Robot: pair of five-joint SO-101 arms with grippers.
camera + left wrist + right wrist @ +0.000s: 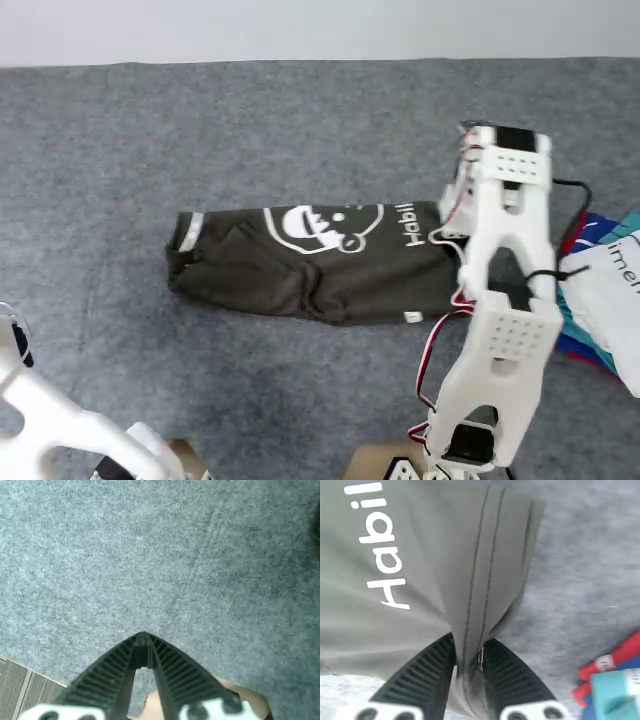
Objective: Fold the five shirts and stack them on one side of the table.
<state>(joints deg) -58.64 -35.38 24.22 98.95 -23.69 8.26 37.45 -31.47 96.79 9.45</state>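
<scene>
Right now the right gripper [468, 645] is pinching the hem of the dark olive shirt [310, 260].

Seen from the high view, the shirt is lying folded into a long band in the middle of the grey felt table [300, 130], its long axis running side to side. Its double-stitched hem is pointing toward the stack of folded shirts [605, 290] at the table's right edge, and its other end, with a pale band, is pointing left. The right gripper's jaws are closing narrowly on a ridge of hem fabric pulled up between them. The left gripper [145, 640] is hanging over bare felt near the front left, tips meeting and gripping nothing. A pale wall [300, 30] is showing beyond the far edge, and wood-look floor [12, 690] below the near one.
</scene>
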